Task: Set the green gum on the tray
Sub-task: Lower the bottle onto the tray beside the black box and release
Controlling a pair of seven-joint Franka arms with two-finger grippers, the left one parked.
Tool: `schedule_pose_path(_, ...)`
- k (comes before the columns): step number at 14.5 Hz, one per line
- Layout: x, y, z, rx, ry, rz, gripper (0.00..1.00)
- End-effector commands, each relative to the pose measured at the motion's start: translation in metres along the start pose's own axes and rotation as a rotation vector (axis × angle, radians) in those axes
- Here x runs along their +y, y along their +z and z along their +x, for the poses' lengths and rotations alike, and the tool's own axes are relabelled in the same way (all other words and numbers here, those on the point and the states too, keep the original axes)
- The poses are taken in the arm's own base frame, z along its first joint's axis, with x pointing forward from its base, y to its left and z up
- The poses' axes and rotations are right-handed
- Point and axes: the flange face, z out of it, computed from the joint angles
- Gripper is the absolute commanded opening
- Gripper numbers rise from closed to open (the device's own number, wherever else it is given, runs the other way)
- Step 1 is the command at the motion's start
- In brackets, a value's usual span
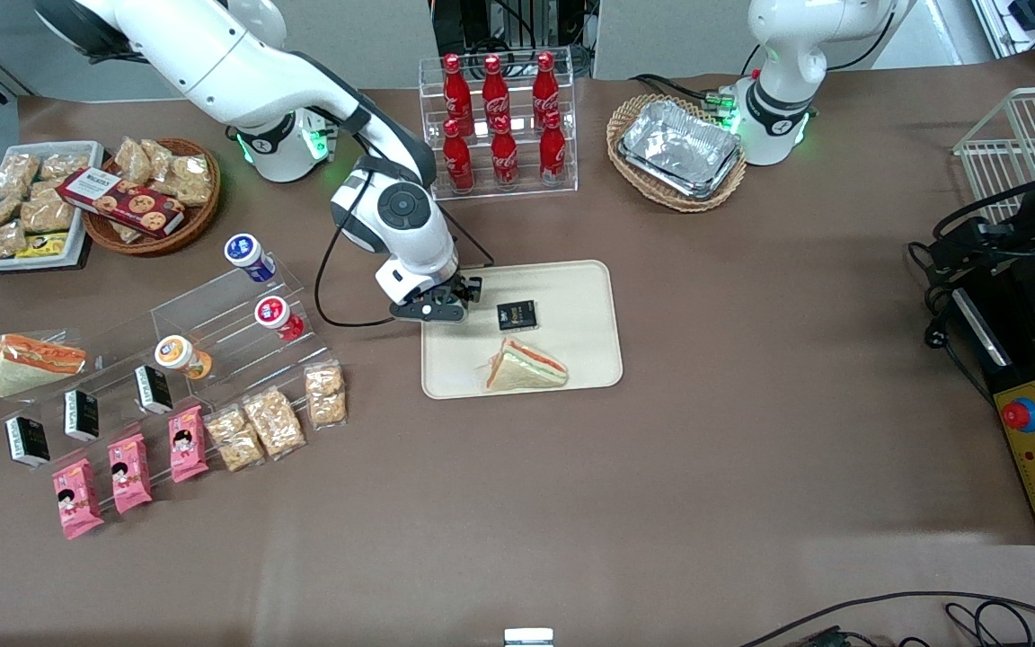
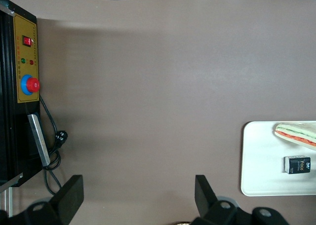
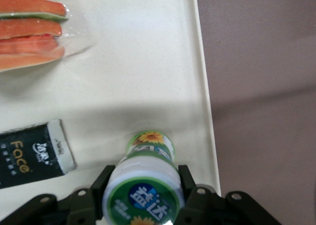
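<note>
In the right wrist view the green gum (image 3: 146,173), a small bottle with a white lid and green label, stands between my gripper's (image 3: 143,185) black fingers (image 3: 102,183), which are shut on its lid. Its base is at or just above the beige tray (image 3: 148,77), close to the rim. In the front view the gripper (image 1: 435,305) hangs over the tray's (image 1: 571,296) edge toward the working arm's end; the gum is hidden there under the hand.
On the tray lie a black Face packet (image 1: 517,314) and a wrapped sandwich (image 1: 525,367). An acrylic rack with blue (image 1: 248,254), red (image 1: 277,316) and orange (image 1: 181,355) bottles stands toward the working arm's end. Cola bottles (image 1: 498,121) and a basket of foil trays (image 1: 679,151) stand farther from the camera.
</note>
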Motion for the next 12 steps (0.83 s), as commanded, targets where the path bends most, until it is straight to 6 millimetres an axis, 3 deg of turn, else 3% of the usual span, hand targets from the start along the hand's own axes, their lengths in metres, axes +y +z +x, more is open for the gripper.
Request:
schedule_pose_path(1,-0.001,0.005,0.003,0.022,0.000,0.015,0.84)
schedule_pose_path(2,-0.001,0.004,0.004,0.024,0.013,0.016,1.00)
schedule_pose_path(5,-0.005,-0.006,0.009,0.040,0.000,0.020,1.00)
schedule_pose_path(10,-0.019,-0.082,0.048,0.143,0.022,0.017,1.00)
schedule_pose_path(12,-0.012,-0.121,0.066,0.168,0.026,-0.038,1.00)
